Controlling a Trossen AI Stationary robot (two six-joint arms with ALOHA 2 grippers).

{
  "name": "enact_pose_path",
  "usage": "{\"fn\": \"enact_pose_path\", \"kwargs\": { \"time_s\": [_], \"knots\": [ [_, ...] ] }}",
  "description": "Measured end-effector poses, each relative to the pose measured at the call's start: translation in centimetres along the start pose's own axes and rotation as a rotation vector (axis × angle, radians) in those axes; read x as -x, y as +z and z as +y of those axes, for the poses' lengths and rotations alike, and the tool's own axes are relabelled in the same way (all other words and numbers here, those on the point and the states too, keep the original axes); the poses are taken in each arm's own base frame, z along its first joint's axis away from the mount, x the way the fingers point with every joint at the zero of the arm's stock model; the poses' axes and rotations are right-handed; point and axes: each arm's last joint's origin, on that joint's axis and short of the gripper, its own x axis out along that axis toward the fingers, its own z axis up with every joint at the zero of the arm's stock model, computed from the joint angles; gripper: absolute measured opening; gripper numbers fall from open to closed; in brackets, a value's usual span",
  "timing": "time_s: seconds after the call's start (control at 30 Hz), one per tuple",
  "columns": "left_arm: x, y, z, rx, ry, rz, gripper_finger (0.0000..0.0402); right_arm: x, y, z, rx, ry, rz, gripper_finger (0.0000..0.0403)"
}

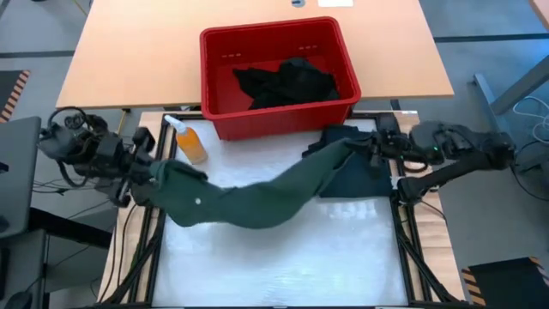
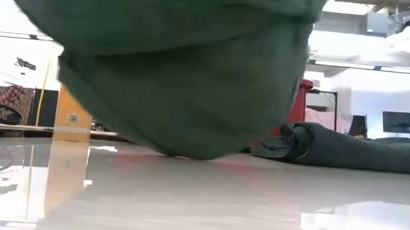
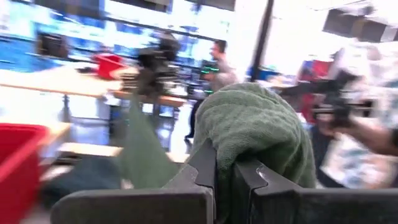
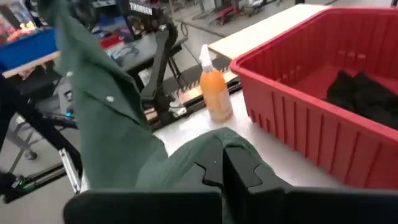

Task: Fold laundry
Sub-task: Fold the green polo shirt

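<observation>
**Green shirt strung between both arms**

The left gripper is pinching one end of the green shirt at the table's left edge, while the right gripper is clamping the other end near the right. The cloth is sagging onto the table between them. Behind, the red bin is holding black garments; an orange spray bottle is standing beside it.

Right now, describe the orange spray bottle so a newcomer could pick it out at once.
Start at the red bin at the far edge of the white work surface. Just off its front left corner, on the left arm's side, stands the spray bottle, apart from the bin wall. It is the only orange thing there, upright with a white trigger top, unlike the limp green shirt stretched in front of it.
</observation>
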Motion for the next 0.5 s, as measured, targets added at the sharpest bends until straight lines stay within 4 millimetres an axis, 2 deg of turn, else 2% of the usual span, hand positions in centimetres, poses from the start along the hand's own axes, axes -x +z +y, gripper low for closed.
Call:
{"fn": "enact_pose_path", "kwargs": {
  "time_s": [0.13, 0.27, 0.37, 0.5],
  "knots": [
    [0.7, 0.1, 0.9, -0.045, 0.102, 0.0, 0.0, 0.6, -0.8, 1.6, 0.068, -0.033, -0.03, 0.0016],
    [0.7, 0.1, 1.4, -0.074, 0.282, -0.005, 0.0, 0.3, -1.4, 2.0, 0.126, -0.261, -0.101, 0.0016],
    [0.9, 0.2, 1.9, -0.06, 0.453, -0.017, 0.0, -0.2, -1.1, 1.4, 0.132, -0.449, -0.175, 0.0016],
    [1.7, 0.6, 2.8, -0.051, 0.615, -0.033, 0.0, -0.7, -0.2, -0.4, 0.103, -0.665, -0.25, 0.0017]
  ]
}}
